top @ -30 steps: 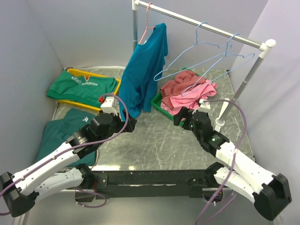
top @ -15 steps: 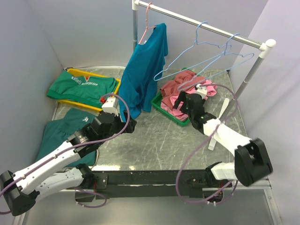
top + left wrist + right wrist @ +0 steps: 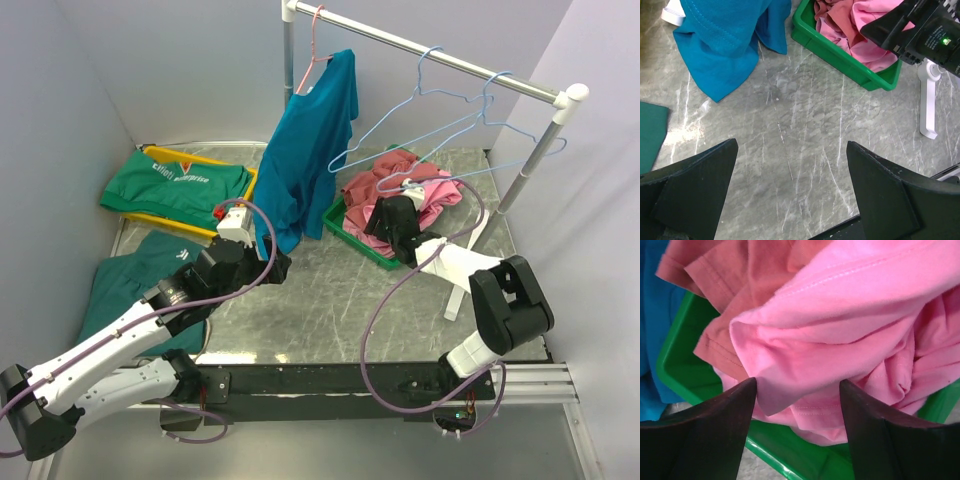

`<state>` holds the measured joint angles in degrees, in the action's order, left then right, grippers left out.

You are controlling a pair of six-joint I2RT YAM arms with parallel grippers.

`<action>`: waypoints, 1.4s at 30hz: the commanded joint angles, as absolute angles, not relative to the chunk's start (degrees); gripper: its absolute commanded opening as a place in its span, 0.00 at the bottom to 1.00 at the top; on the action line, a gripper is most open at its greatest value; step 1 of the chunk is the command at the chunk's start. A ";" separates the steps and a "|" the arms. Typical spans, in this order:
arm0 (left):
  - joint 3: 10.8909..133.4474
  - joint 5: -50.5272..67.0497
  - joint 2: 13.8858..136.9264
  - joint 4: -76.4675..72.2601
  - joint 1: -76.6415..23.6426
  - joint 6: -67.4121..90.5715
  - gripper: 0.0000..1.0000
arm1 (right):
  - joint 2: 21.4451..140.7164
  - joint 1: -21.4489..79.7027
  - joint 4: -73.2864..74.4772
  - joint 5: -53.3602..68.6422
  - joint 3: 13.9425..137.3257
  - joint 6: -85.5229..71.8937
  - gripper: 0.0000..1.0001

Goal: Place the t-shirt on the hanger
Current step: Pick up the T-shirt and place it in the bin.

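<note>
T-shirt (image 3: pixel 855 315) fold was straddled by R gripper (image 3: pixel 797 385) w/ jaws parted, frame centre; L gripper (image 3: pixel 791 146), jaws wide, was seen farther off.

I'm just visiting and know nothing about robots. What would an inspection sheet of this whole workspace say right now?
Surface: grey marbled table, bare in the middle.
Job's things: pink t-shirt crumpled in the green tray; light-blue hanger hanging unused on the rail.
Clutter: dusty-red garment sharing the tray; teal shirt hung from the rail; green garment on a yellow tray; dark green cloth at the left.
Pincers: left pincer open over bare table; right pincer open, fingers either side of a t-shirt fold.
Cables: purple cable looping along each arm.
Surroundings: grey walls; nothing else seen.
</note>
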<state>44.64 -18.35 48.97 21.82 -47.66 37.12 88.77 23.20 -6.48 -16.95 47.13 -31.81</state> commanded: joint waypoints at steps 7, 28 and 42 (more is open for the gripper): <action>46.32 -18.19 48.96 20.92 -47.72 37.44 0.96 | 84.55 22.94 -11.96 -17.49 44.56 -32.70 0.00; 45.97 -15.12 48.96 16.96 -47.64 37.53 0.96 | 45.99 26.45 -3.35 -18.37 35.32 -34.63 0.00; 47.11 -14.68 48.60 16.26 -47.72 37.18 0.97 | 48.95 33.22 -2.19 -7.12 39.91 -35.15 0.00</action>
<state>44.71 -15.66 49.23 18.92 -47.66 37.19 46.78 30.85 0.91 -9.78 37.93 -34.50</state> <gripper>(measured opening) 0.966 0.010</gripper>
